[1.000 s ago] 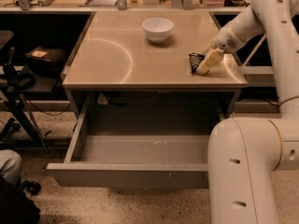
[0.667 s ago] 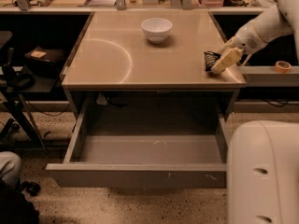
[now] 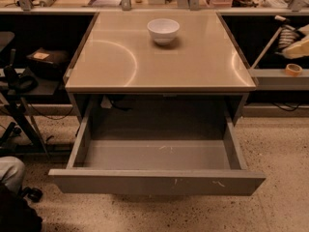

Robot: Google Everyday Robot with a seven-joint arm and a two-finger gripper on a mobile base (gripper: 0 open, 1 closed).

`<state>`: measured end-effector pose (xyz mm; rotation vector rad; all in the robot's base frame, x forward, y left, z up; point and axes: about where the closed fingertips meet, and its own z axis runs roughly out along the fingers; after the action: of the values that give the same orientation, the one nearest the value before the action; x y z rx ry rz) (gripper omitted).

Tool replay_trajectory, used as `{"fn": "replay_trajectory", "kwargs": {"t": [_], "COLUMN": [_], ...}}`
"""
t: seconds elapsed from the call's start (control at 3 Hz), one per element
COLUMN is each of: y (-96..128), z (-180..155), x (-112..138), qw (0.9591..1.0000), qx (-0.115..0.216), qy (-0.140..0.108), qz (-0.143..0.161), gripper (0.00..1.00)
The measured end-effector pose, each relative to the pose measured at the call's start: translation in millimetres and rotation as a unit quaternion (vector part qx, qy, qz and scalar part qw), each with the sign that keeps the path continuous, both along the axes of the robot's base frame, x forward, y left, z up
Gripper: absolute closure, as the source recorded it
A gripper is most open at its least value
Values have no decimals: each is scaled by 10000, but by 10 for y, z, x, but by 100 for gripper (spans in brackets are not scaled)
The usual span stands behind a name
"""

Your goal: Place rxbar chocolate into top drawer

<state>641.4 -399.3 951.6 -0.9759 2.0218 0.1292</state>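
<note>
Counter (image 3: 203, 66), one: tan top, standing unmoved since a second ago. The big white arm that was filling the lower right of the view then is now out of sight, leaving only its tip showing.

Drawer (image 3: 157, 182), one: grey metal, directly under the counter, hanging pulled fully out as before. Its front panel is showing small pale scratches and its bed is lying bare.

Side shelf (image 3: 270, 74), one: sitting just right of the counter, lower down.

Bowl (image 3: 163, 30), one: white, resting upright at the back middle of the counter, in the same spot as earlier.

Gripper (image 3: 291, 41), one: pale, hanging at the far right edge of the view, past the counter's edge and above the side shelf, having swung right off the counter top. It is pinching the bar.

Bar (image 3: 285, 34), one: black wrapper with pale marks, too small to read. It is being held in the air, well apart from the drawer.

Tape roll (image 3: 293, 69), one: lying flat on the side shelf below the gripper.
</note>
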Motion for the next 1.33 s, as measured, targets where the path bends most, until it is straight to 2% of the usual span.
{"fn": "replay_trajectory", "kwargs": {"t": [0.33, 0.67, 1.0, 1.33], "y": [-115, -114, -72, 139], "z": [372, 371, 288, 227], "x": [-281, -281, -364, -954], "qw": [9988, 9988, 9993, 9999], "qx": [17, 18, 56, 159], "qy": [-416, -415, -310, -28], "qz": [-269, -268, -222, -63], "gripper": [100, 100, 100, 100]}}
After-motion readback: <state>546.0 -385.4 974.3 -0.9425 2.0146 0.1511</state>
